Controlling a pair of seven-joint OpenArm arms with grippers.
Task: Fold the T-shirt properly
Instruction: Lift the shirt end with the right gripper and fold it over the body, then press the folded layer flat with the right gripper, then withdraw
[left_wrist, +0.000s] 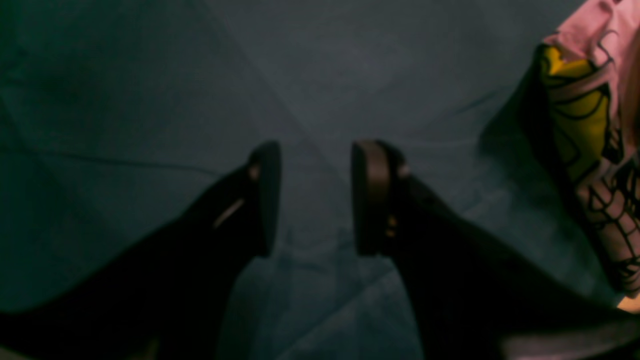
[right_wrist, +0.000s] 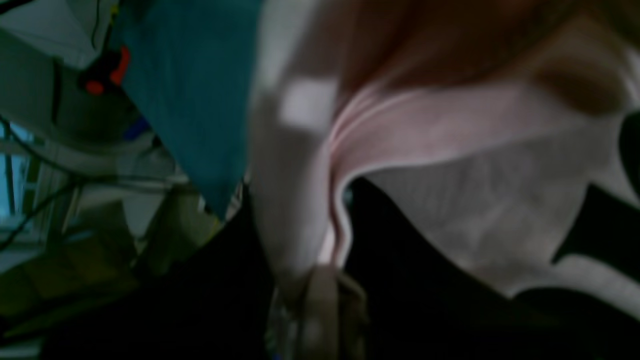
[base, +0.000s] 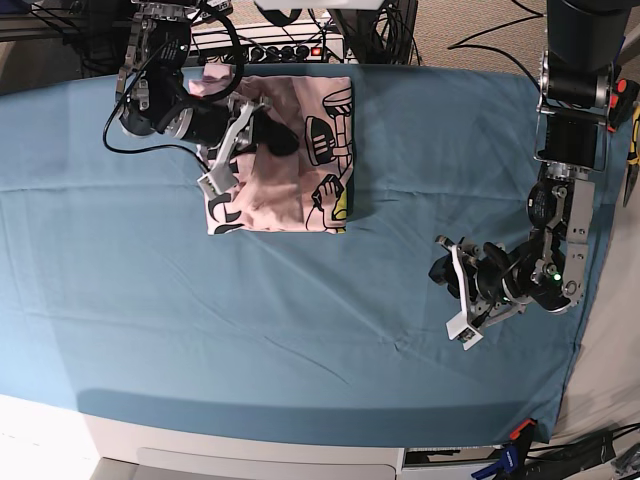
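The table (base: 300, 340) is covered by a teal cloth (base: 120, 300), creased but lying flat. The T-shirt (base: 290, 190) lies at the far side of the table, toward the right arm, folded into a rough rectangle with black graphics and a yellow patch showing along one edge. The right arm reaches in from the far edge, forearm angled down over the shirt; right tool (base: 222, 168) is held well above the table, over the shirt's middle. In the right wrist view pink fabric is pinched between its nearly closed jaws, gathered in a fold at the fingertips. The left arm hangs down at the opposite side, elbow bent, left tool (base: 456, 290) well above bare cloth, well apart from the shirt. Its jaws stand partly open, empty; the shirt's printed edge is visible off to one side. Cables (base: 300, 30) lie beyond the far table edge.
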